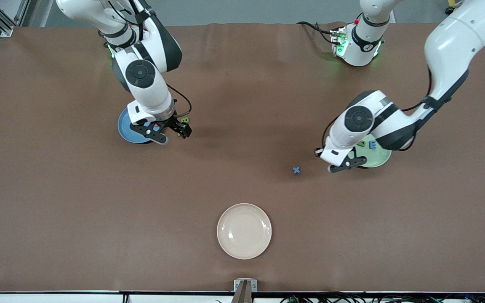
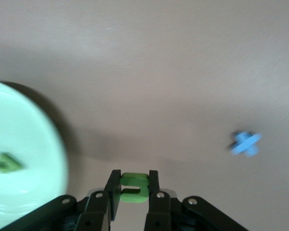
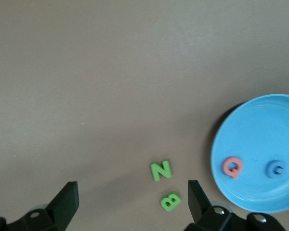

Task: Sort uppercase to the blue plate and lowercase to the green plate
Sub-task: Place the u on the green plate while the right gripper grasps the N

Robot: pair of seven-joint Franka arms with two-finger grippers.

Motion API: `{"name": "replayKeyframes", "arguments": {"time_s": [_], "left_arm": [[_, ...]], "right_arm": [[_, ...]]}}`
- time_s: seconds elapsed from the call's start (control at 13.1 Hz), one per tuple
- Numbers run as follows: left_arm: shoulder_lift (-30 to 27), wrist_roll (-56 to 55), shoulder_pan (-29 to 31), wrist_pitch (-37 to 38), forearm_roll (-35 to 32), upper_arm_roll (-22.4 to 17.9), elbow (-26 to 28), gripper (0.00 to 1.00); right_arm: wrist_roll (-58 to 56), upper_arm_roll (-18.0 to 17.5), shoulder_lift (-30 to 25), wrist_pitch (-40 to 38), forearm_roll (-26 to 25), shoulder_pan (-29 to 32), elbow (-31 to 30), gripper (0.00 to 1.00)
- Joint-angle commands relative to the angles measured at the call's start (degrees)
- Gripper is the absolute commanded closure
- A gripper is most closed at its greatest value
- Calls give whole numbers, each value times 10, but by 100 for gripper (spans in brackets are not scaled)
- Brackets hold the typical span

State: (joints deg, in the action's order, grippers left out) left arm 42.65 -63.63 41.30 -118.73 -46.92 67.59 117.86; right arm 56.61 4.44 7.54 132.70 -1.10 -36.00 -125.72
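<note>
Left gripper [image 2: 134, 192] pinches a green lowercase letter [image 2: 134, 187] beside the green plate [image 2: 33, 159] (right gripper [image 3: 130, 202] fingers wide); thin hold, may slip off-plate.

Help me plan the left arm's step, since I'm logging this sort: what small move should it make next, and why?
Probably carry the green letter over the green plate and release it. The left gripper is shut on that letter above the bare table, just off the plate's rim, so it isn't over the plate yet. The right gripper hangs open over the green N and B, beside the blue plate.
</note>
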Motion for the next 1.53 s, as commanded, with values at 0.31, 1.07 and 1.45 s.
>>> {"name": "replayKeyframes", "arguments": {"time_s": [0.31,1.07,1.45], "left_arm": [[-18,151,209,2,-24,85,150,93],[-10,152,236,-78,-128,41,203,88],[-4,151,233,-91,-131,31,204,83]], "right_arm": [[-42,1,18,149,9,-6,-107,0],[-108,0,92,239,9,-9,-134,4],[-108,0,100,247,9,-14,-140,20]]}}
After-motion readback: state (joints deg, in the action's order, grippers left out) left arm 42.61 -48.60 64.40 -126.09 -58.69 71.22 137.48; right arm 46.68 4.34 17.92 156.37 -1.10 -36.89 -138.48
